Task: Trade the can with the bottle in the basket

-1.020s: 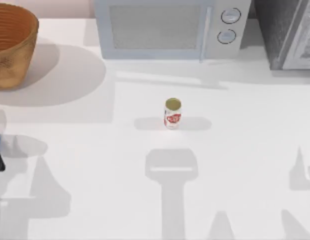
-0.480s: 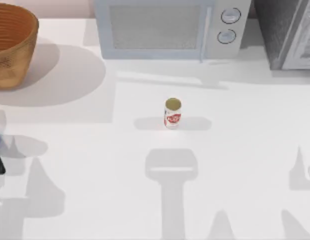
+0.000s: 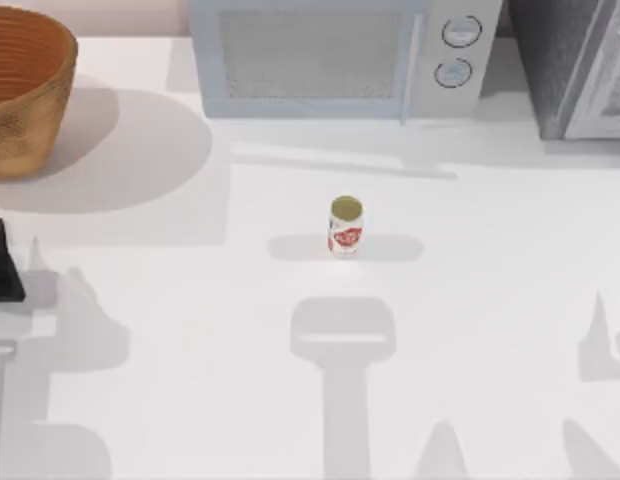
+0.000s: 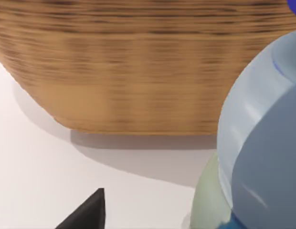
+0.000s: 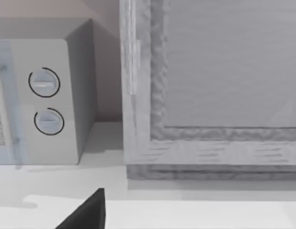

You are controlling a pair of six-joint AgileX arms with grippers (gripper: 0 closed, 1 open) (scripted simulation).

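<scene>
holding bottle (image 4: 262,143) in left hand (image 3: 4,265) nr basket (image 3: 25,95), can (image 3: 345,227) mid-table, upright

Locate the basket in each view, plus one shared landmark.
Top view: basket in the far left corner, cut by the frame's edge.
Left wrist view: its woven wall spans the picture.
Right wrist view: not in it.
Shared landmark: microwave, dials at.
</scene>
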